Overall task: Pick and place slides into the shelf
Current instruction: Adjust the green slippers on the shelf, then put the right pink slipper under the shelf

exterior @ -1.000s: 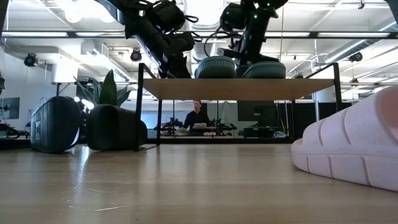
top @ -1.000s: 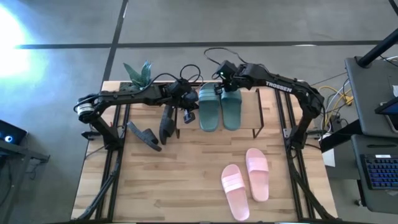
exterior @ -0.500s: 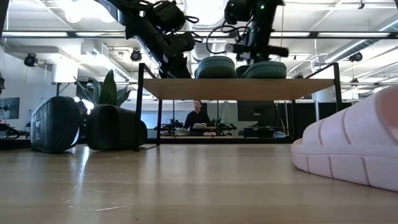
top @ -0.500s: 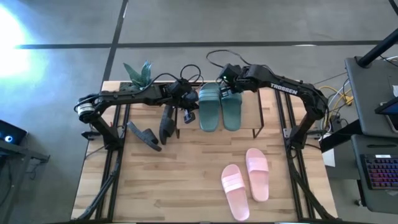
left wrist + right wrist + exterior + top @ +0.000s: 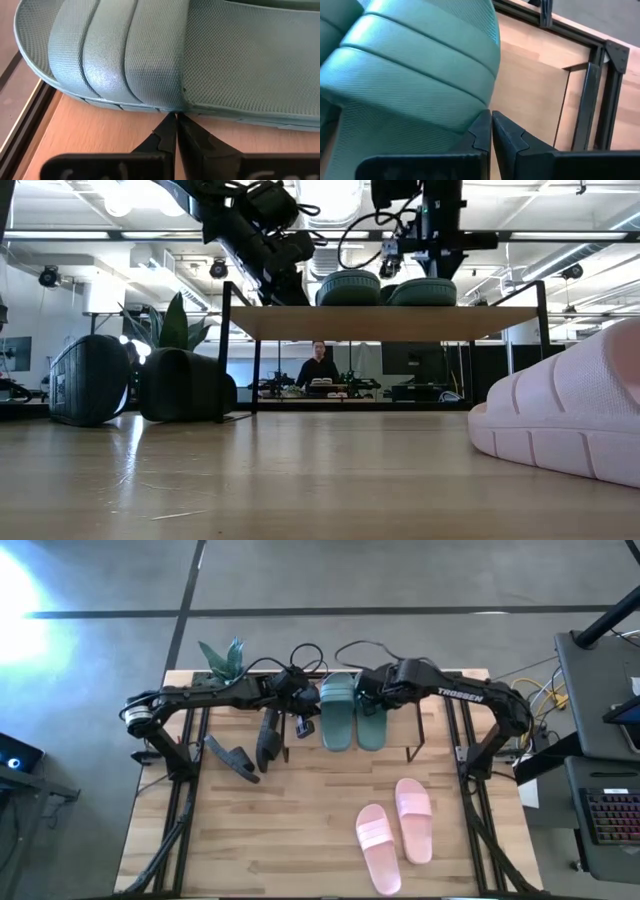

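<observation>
High view: we are seeing both green slides (image 5: pixel 353 712) sitting side by side on the shelf (image 5: pixel 400 735). Our left gripper (image 5: pixel 176 118) is pinched shut with nothing in it, tips touching one green slide's edge. Our right gripper (image 5: pixel 490 116) is shut and empty too, just beside the other. Black slides (image 5: pixel 250 745) are lying left of the shelf, pink slides (image 5: pixel 395 825) near the front.

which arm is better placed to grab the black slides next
Left. The left claw is shut at the shelf's left edge, right beside the black slides; the right claw is over the green pair.
</observation>
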Controlling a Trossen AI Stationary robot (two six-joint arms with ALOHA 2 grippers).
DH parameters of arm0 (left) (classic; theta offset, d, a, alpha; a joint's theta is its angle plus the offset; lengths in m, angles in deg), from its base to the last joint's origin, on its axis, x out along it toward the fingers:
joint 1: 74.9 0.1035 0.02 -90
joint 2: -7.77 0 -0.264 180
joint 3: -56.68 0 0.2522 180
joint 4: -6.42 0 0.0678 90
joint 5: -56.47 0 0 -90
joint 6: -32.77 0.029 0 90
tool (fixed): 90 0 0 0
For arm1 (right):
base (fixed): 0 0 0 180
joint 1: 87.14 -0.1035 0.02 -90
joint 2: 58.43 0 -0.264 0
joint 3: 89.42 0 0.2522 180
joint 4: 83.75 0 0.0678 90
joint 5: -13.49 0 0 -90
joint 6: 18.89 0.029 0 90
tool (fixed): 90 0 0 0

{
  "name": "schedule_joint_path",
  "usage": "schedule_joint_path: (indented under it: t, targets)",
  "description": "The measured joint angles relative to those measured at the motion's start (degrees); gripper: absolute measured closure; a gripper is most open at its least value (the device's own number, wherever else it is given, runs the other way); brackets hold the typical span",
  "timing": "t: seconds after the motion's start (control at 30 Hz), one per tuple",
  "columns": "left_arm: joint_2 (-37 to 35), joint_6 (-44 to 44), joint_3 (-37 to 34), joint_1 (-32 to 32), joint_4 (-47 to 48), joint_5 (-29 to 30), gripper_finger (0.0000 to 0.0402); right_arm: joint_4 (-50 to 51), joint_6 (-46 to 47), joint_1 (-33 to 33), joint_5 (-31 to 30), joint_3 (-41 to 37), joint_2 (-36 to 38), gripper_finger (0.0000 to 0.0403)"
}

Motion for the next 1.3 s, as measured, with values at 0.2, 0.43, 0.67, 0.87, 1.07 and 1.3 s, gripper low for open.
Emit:
schedule_joint_path:
  t: [0.2, 0.43, 0.67, 0.87, 1.07, 1.3]
  targets:
    - [-0.4, 0.0, 0.0, 0.0, 1.1, 0.0, 0.0402, 4.8, 4.5, -2.8, 0.0, 0.3, 0.1, 0.0394]
    - [-3.5, 0.0, 0.0, 0.0, 4.9, 0.0, 0.0402, 8.9, 11.1, -7.4, 0.5, 0.4, 4.2, 0.0394]
    - [-8.3, -0.1, 0.0, -0.5, 17.8, -3.4, 0.0402, 8.7, 13.6, -14.6, 4.4, 0.3, 8.5, 0.0394]
    - [-14.7, 1.0, -2.7, -1.9, 22.8, -13.5, 0.0402, 6.7, 18.8, -25.5, 13.7, -1.0, 8.2, 0.0394]
    - [-20.1, 1.0, -6.3, -2.9, 22.2, -13.6, 0.0402, 3.1, 31.6, -35.6, 20.4, -3.3, 3.8, 0.0367]
    - [-26.3, 0.9, -12.1, -3.4, 22.5, -13.5, 0.0402, -2.7, 40.7, -52.0, 11.0, 0.2, -3.2, 0.0298]
